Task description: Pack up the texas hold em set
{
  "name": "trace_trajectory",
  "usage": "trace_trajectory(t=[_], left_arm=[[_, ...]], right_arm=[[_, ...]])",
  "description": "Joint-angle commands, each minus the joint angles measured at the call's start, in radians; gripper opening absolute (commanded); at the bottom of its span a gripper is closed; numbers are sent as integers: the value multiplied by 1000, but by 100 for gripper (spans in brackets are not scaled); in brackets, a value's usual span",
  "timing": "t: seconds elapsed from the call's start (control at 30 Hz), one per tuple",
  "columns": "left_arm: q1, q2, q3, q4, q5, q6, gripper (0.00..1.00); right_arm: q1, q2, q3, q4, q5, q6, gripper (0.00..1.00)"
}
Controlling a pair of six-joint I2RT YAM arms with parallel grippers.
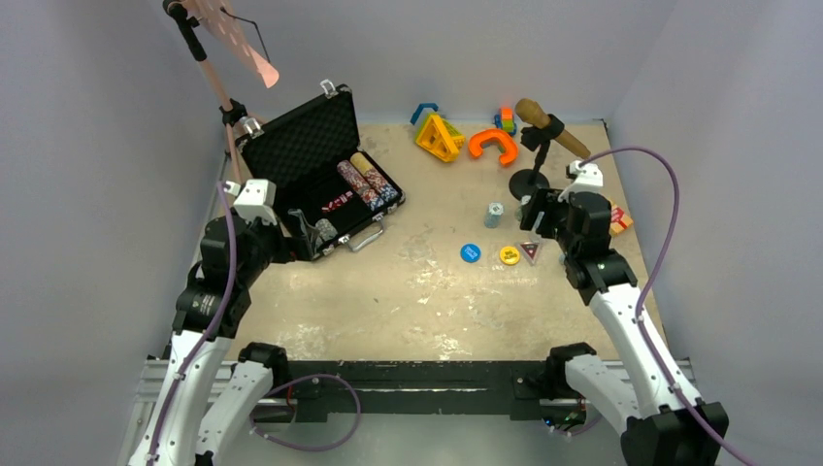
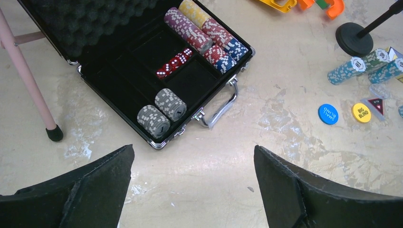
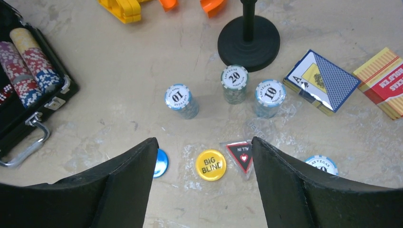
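The black briefcase [image 1: 312,131] lies open at the back left, also in the left wrist view [image 2: 142,52]. It holds rows of multicoloured chips [image 2: 206,35], red dice [image 2: 174,62] and two grey chip stacks [image 2: 161,111]. My left gripper [image 2: 194,152] is open and empty above the table, just in front of the case's handle side. My right gripper [image 3: 204,142] is open and empty above the yellow Big Blind disc [image 3: 210,165], with the blue disc [image 3: 160,163] and the All In triangle [image 3: 241,153] beside it. Three chip stacks [image 3: 234,77] stand beyond. A blue card deck [image 3: 322,80] and a red deck [image 3: 385,80] lie to the right.
The microphone [image 1: 548,126] on its black stand base [image 3: 248,42] is right behind the chip stacks. Orange, yellow and blue toy shapes [image 1: 439,136] lie at the back. A pink stand leg [image 2: 28,76] stands left of the case. A loose chip [image 3: 321,165] lies by my right finger.
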Motion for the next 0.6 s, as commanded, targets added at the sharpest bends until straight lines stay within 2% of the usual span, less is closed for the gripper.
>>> trace_trajectory(t=[0.0, 0.13, 0.27, 0.57], left_arm=[[4, 0, 19, 15, 15, 12, 99], [4, 3, 18, 22, 46, 26, 99], [5, 11, 18, 21, 51, 28, 99], [4, 21, 19, 18, 50, 35, 99]], right_arm=[[1, 113, 100, -118, -29, 15, 74], [2, 235, 124, -128, -34, 9, 71], [4, 345, 141, -85, -105, 19, 70], [47, 543, 229, 15, -90, 31, 73]])
